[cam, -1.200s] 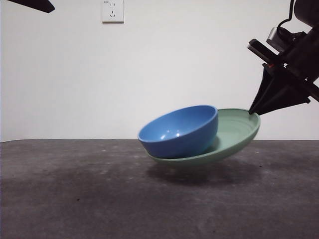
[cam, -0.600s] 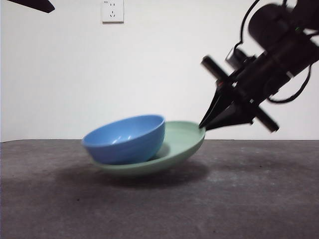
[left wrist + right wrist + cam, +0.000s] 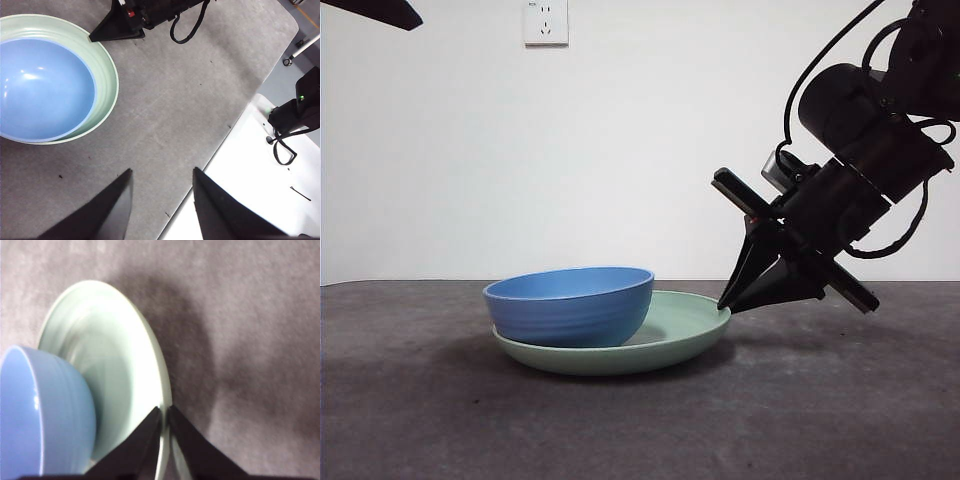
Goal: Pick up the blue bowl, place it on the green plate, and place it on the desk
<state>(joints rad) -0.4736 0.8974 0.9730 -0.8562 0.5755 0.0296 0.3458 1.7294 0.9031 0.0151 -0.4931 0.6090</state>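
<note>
The blue bowl (image 3: 570,305) sits inside the green plate (image 3: 675,338), toward the plate's left side. The plate rests nearly flat on the desk (image 3: 820,400). My right gripper (image 3: 725,305) comes in from the upper right and is shut on the plate's right rim. In the right wrist view its jaws pinch the green plate (image 3: 115,355) at the rim, with the blue bowl (image 3: 40,410) beside them. My left gripper (image 3: 162,170) hangs open high above the desk, away from the bowl (image 3: 42,90) and plate (image 3: 107,75), holding nothing.
A white wall socket (image 3: 546,20) is on the back wall. The left arm shows as a black tip (image 3: 380,12) at the top left corner. The left wrist view shows the desk's edge (image 3: 220,145) with white floor and black equipment (image 3: 292,112) beyond.
My right gripper has carried the tilted plate and bowl down and to the left. The plate has levelled out and now lies on the desk.
</note>
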